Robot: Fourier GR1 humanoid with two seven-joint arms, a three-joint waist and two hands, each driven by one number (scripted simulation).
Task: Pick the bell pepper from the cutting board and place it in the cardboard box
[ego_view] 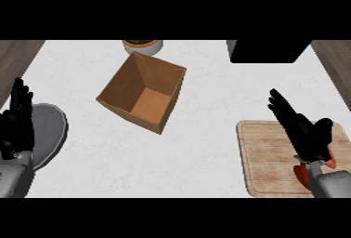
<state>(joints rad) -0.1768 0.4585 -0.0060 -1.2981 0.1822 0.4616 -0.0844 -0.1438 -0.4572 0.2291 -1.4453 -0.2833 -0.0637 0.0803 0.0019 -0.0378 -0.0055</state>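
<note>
1. White counter, dark wood at both side edges; I'm looking steeply down on it.
2. My right hand [302, 130] is over the cutting board [264, 158], fingers straight and pointing up-left in the view, thumb apart. Nothing held.
3. Bell pepper [300, 171] is red, sitting on the board under my right palm and wrist. Only slivers show: one left of the wrist, one right of it. So it lies toward me from the fingertips, not ahead of them. Long axis: can't tell, too much is hidden.
4. Judgement: the grasp turns on that offset. Fingers overshoot the pepper, so the hand likely needs to pull back or drop and curl around it.
5. Cardboard box [144, 93] is open, tilted on the counter, well apart to the upper left of the board.
6. My left hand [17, 121] rests at the left edge, fingers straight and up, beside a grey plate [51, 135]. Right hand is far nearer the pepper.
7. Plant pot [142, 45] behind the box; black block [267, 51] at top right.
</note>
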